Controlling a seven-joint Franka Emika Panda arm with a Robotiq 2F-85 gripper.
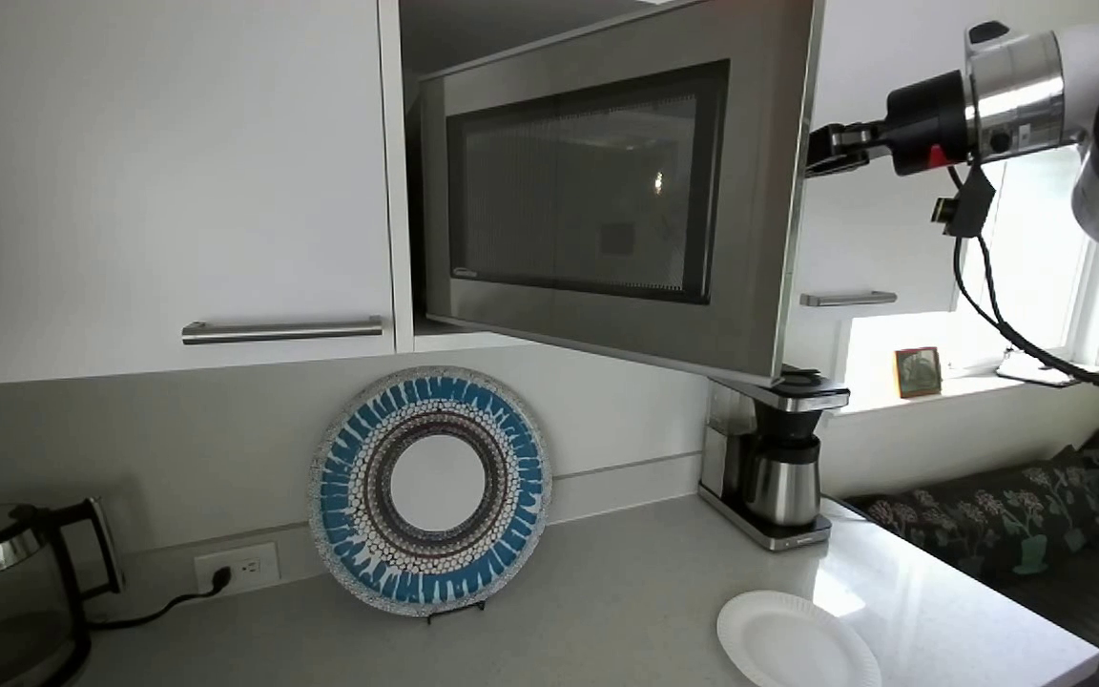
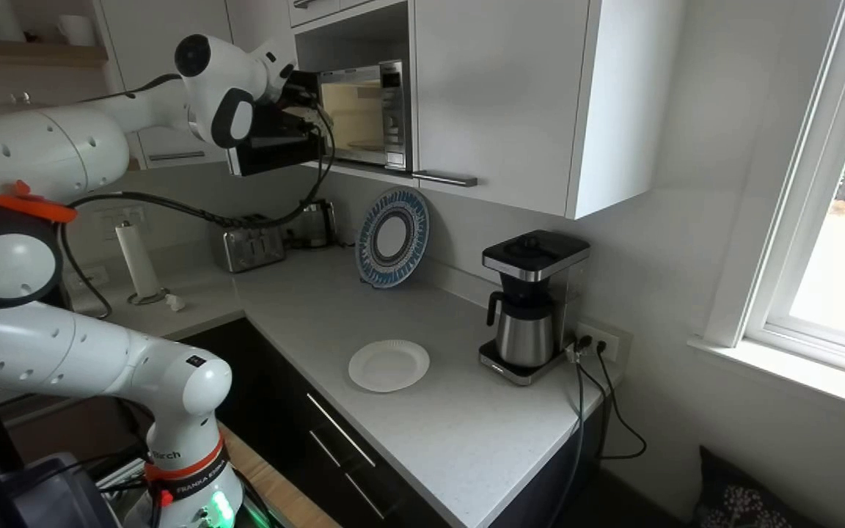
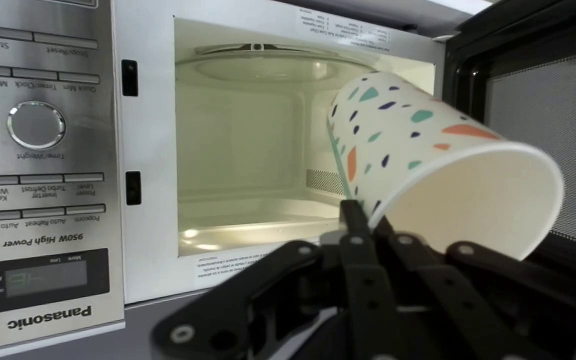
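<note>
One spotted paper cup (image 3: pixel 405 127) hangs tilted in front of the open microwave (image 3: pixel 147 135), its thin side pinched near the rim by the gripper (image 3: pixel 368 217), whose jaws are squeezed almost together, while the door (image 1: pixel 588 191) stands wide and a white plate (image 2: pixel 389 365) sits on the counter (image 2: pixel 437 433).

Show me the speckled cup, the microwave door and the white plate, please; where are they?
Speckled cup (image 3: pixel 420 142): in the wrist view, on its patterned outer wall.
Microwave door (image 1: pixel 597 191): in an exterior view, on its dark window.
White plate (image 2: pixel 389 365): in an exterior view, on its flat middle.
</note>
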